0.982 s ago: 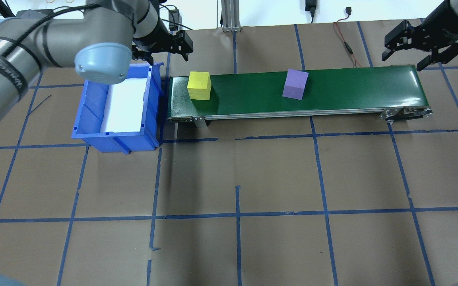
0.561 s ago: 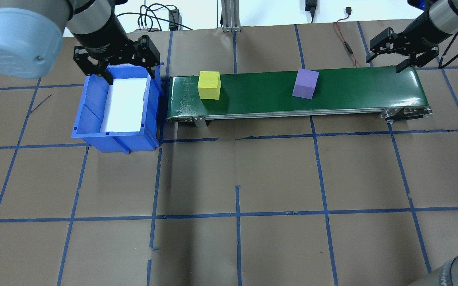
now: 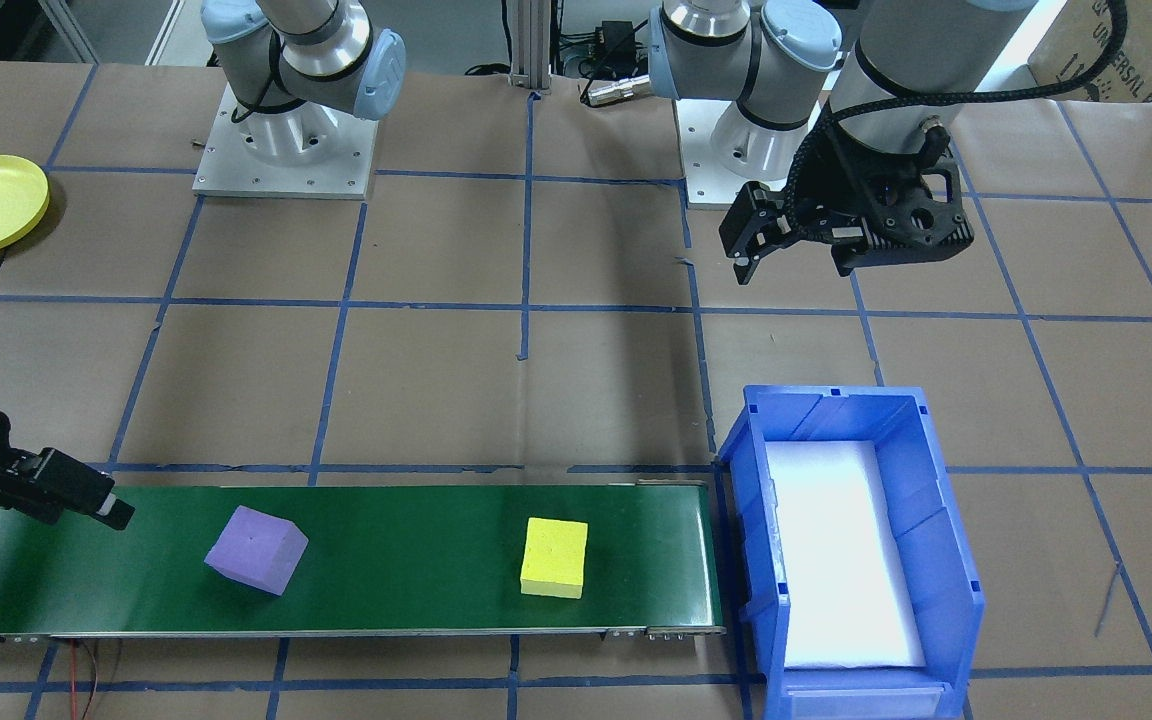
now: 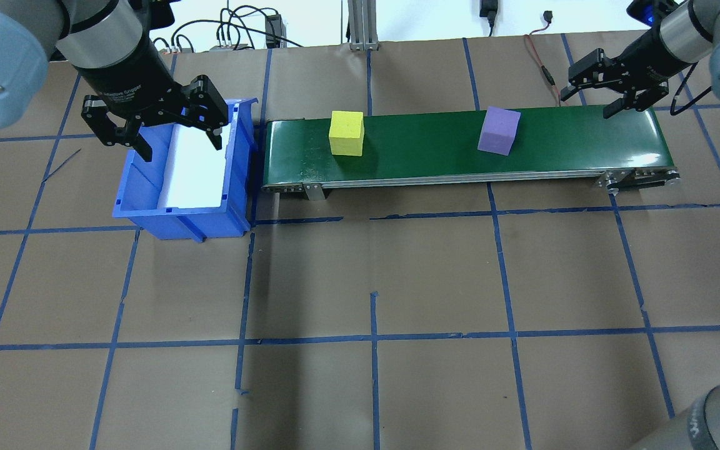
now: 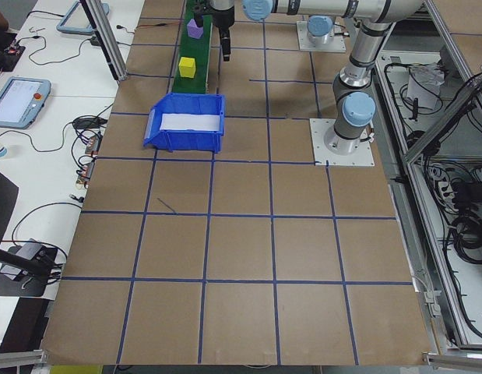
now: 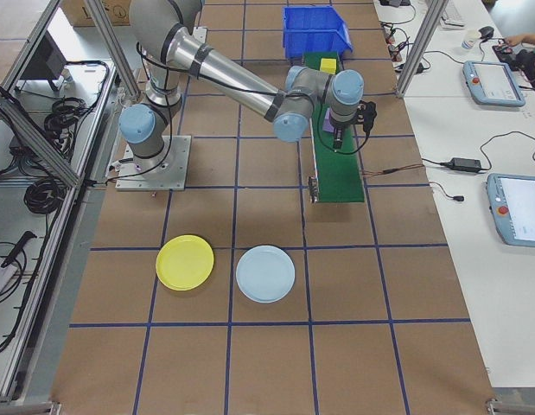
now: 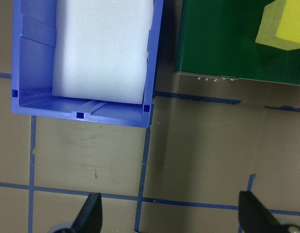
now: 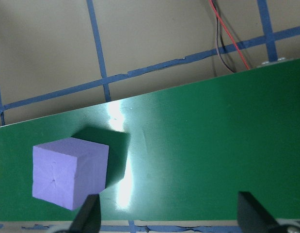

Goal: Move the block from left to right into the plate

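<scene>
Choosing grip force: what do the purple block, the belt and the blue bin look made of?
Purple block: probably foam; matte, faintly creased faces, soft edges. Belt: smooth green rubber or PVC by its look; it throws a bright glare streak. Blue bin: rigid moulded plastic, slightly glossy, with ribbed walls; a white pad, possibly foam, lines its floor.

A green conveyor belt [image 4: 460,147] lies along the far side of the brown paper-covered table [image 4: 372,281], which is marked into squares with blue tape. Just off the belt's end, at the left in the overhead view, sits a blue bin [image 4: 182,181] (lined with a white pad [image 4: 194,165]). Past the belt's other end, well apart from it, a pale blue plate [image 6: 265,274] rests flat on the table. A red wire [image 4: 541,62] trails from behind the belt.
</scene>
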Robot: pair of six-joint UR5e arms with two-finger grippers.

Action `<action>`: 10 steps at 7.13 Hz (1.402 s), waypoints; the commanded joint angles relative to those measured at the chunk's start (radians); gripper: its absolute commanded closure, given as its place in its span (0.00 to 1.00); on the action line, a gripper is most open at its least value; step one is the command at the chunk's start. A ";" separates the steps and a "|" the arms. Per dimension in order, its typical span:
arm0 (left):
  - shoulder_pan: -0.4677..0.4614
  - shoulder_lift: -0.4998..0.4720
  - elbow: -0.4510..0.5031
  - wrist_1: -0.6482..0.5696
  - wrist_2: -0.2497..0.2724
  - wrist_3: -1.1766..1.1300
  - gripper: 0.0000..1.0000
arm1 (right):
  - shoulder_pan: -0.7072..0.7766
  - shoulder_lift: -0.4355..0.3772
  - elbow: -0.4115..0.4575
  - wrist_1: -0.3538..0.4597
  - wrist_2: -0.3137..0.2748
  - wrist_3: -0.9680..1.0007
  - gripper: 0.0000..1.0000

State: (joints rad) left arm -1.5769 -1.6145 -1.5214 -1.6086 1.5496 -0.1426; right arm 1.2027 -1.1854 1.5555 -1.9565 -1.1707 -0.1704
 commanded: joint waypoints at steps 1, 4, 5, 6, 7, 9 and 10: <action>0.006 0.001 -0.011 0.010 0.000 0.000 0.00 | 0.000 0.013 0.000 -0.007 0.016 0.008 0.00; 0.009 -0.001 -0.013 0.025 -0.002 0.000 0.00 | 0.000 0.036 -0.002 -0.036 0.049 0.014 0.00; 0.009 -0.002 -0.013 0.026 -0.002 0.000 0.00 | 0.000 0.050 0.000 -0.038 0.059 0.014 0.00; 0.009 -0.002 -0.013 0.026 -0.002 0.000 0.00 | 0.000 0.053 -0.002 -0.039 0.104 0.012 0.00; 0.009 -0.002 -0.013 0.026 -0.002 0.000 0.00 | 0.000 0.064 -0.002 -0.054 0.106 0.012 0.00; 0.009 -0.002 -0.013 0.026 -0.002 0.000 0.00 | 0.000 0.089 0.000 -0.074 0.105 0.011 0.00; 0.009 -0.002 -0.013 0.026 -0.002 0.000 0.00 | 0.000 0.101 0.002 -0.076 0.094 0.011 0.00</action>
State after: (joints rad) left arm -1.5677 -1.6168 -1.5340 -1.5831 1.5478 -0.1427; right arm 1.2026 -1.0989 1.5554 -2.0286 -1.0689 -0.1590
